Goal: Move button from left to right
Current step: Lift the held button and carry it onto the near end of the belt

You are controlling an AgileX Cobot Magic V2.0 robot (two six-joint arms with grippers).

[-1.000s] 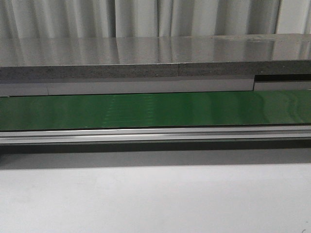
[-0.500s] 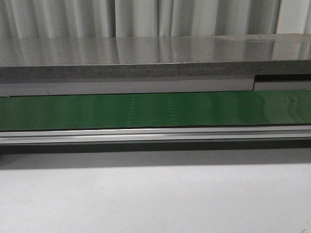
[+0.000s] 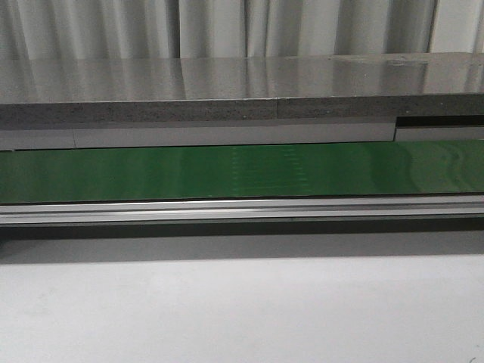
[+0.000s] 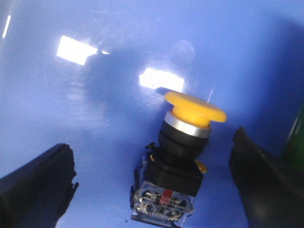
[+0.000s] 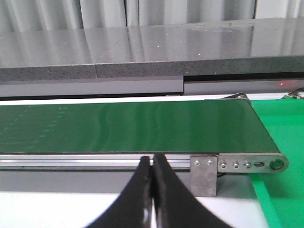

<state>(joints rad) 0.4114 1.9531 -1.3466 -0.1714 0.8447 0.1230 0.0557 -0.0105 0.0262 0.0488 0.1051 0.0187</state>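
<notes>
In the left wrist view the button (image 4: pixel 178 156) lies on its side on a glossy blue surface (image 4: pixel 95 109), with its yellow mushroom head, silver collar, black body and clear contact block with a red mark all showing. My left gripper (image 4: pixel 154 185) is open, one black finger on each side of the button and well apart from it. In the right wrist view my right gripper (image 5: pixel 152 164) is shut with nothing between its fingers, hanging over the white table in front of the green conveyor belt (image 5: pixel 133 126). The front view shows neither gripper nor the button.
The green belt (image 3: pixel 242 172) runs across the front view behind an aluminium rail (image 3: pixel 242 210), with a grey stone shelf (image 3: pixel 227 91) above and the white table (image 3: pixel 242 310) in front. The belt's right end roller bracket (image 5: pixel 237 165) borders a bright green mat (image 5: pixel 280 142).
Faint stripes on the belt have drifted to the right across the front view. Nothing else differs there.
</notes>
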